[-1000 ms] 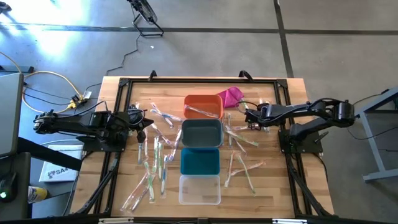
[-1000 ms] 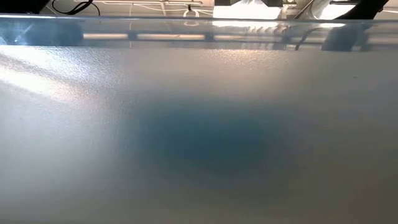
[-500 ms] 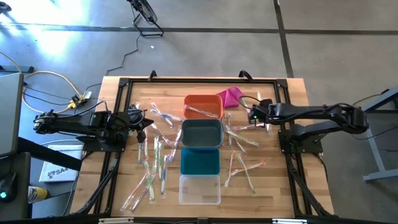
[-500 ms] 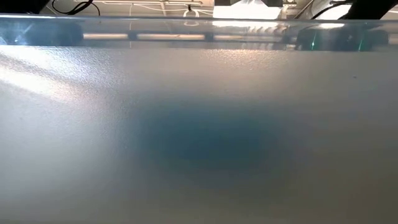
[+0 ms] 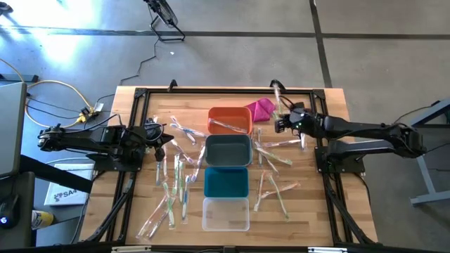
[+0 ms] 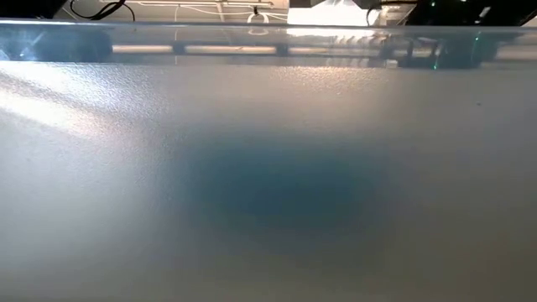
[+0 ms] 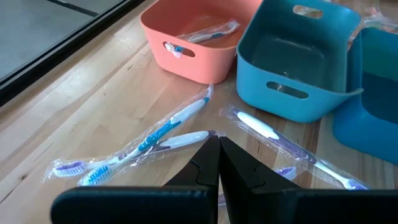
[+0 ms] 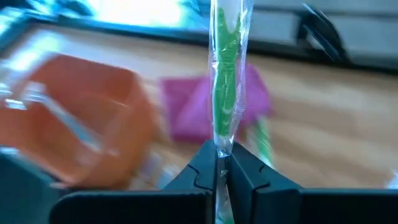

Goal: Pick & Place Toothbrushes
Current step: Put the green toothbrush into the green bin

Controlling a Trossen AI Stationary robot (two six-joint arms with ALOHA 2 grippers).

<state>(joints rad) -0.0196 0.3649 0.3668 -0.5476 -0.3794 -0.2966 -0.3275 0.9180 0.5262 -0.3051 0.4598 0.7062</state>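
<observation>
Many wrapped toothbrushes lie flat on the wooden table, a group left of the bins (image 5: 174, 184) and a group right of them (image 5: 273, 179). My right gripper (image 5: 282, 121) hovers right of the orange bin (image 5: 229, 119), near the magenta cloth (image 5: 261, 107), shut on a green toothbrush (image 8: 225, 74) in a clear wrapper. One blue-white toothbrush (image 7: 205, 34) lies inside the orange bin (image 7: 186, 43). My left gripper (image 5: 159, 133) waits shut at the table's left, low over toothbrushes (image 7: 149, 134), touching none. My right gripper pinches the green toothbrush near one end (image 8: 221, 148) between its two fingertips. The stick runs on from the fingers along their length, its free end (image 5: 276, 86) pointing toward the table's far edge. It is lifted clear of the table.
Four bins stand in a row down the table's middle: orange, grey (image 5: 227, 150), teal (image 5: 226, 183) and clear (image 5: 226, 213). A black frame (image 5: 211, 91) borders the table. The low view is filled by the frosted wall of a bin (image 6: 268, 184).
My right gripper has risen from the toothbrushes right of the bins and shifted a little toward the far edge, while its arm stretched out. The green toothbrush has come up with it, lifted clear, and now points toward the far edge.
</observation>
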